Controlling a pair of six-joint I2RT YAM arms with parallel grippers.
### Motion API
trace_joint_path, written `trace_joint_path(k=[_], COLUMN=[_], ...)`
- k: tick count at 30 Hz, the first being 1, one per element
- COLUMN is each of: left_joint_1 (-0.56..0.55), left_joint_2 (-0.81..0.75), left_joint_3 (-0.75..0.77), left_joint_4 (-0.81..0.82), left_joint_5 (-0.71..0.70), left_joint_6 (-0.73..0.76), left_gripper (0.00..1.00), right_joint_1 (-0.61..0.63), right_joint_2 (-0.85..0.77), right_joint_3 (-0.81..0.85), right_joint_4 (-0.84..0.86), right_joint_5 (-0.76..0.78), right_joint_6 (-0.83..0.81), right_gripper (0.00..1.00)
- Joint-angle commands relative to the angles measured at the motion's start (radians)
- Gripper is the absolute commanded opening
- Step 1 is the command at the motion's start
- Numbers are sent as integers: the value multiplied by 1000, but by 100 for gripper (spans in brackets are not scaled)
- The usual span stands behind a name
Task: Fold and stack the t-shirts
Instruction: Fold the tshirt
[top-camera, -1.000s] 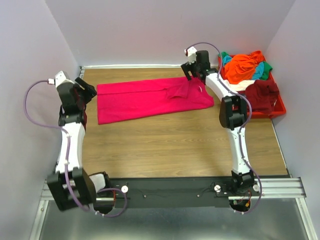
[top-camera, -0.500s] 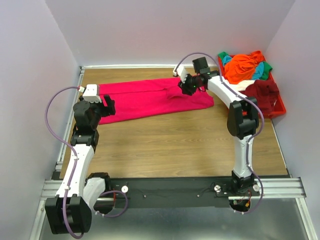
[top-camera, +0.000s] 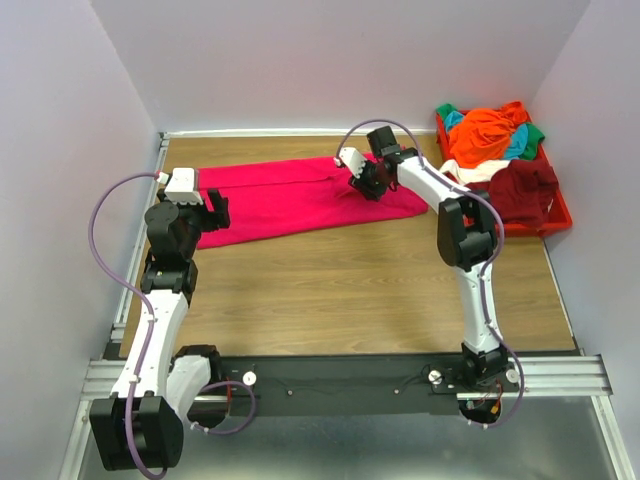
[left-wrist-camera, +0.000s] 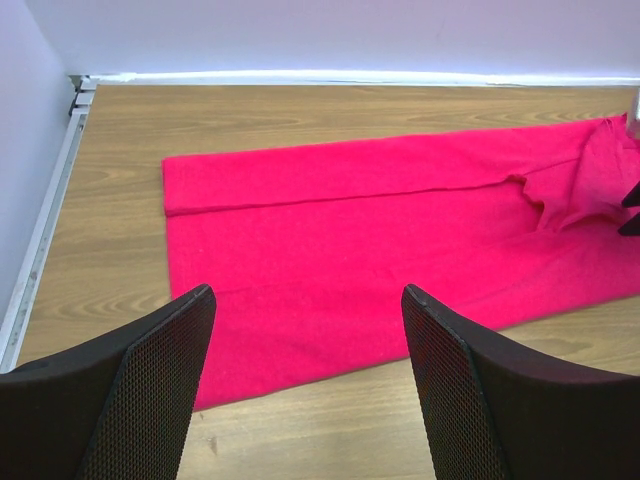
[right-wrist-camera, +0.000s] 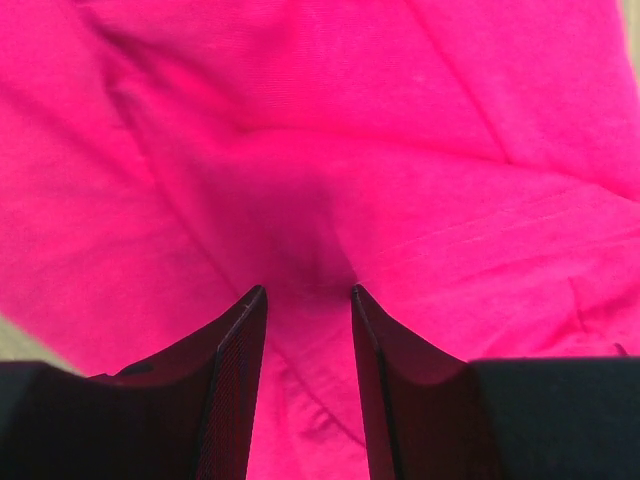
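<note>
Right hand (right-wrist-camera: 303, 292) closing on the magenta cloth t-shirt (top-camera: 280, 200) at its 3 o'clock end, shirt flat at wooden counter (top-camera: 350, 290) 12 o'clock | left hand (left-wrist-camera: 307, 292) spread by 9 o'clock edge | advice: grip that edge first, lift evenly.

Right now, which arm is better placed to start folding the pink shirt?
Right. Its hand is down on the magenta t-shirt at the sleeve end, fingers straddling a cloth ridge. The left hand hangs open over the other end, gripping nothing.
</note>
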Motion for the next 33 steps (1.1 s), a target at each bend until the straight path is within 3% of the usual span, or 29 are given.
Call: trace_joint_path(k=[1, 6, 10, 12, 23, 24, 27, 28, 33], left_joint_1=[-6, -6, -7, -7, -7, -7, -7, -7, -9], left_joint_2=[-11, -10, -8, -8, -5, -2, 7, 10, 10], left_joint_3=[4, 4, 2, 2, -1, -1, -1, -1, 1], left_joint_4=[28, 32, 32, 34, 34, 35, 32, 31, 31], left_joint_5=[4, 15, 17, 20, 21, 20, 15, 12, 6], left_joint_6=[11, 9, 9, 9, 12, 12, 15, 15, 15], left_gripper=[82, 82, 82, 82, 82, 82, 82, 82, 82], right_joint_1=[6, 9, 11, 12, 83, 96, 150, 176, 175], right_joint_2=[45, 58, 52, 48, 134, 156, 222, 248, 179], right_joint_3=[51, 68, 80, 97, 273, 298, 330, 339, 266], right_joint_4=[-7, -2, 2, 7, 74, 100, 327, 373, 441], right_joint_5=[68, 73, 68, 71, 120, 143, 334, 443, 427], right_joint_6=[18, 29, 46, 55, 46, 41, 84, 90, 184], right_gripper=[46, 29, 6, 1, 1, 3, 68, 99, 100])
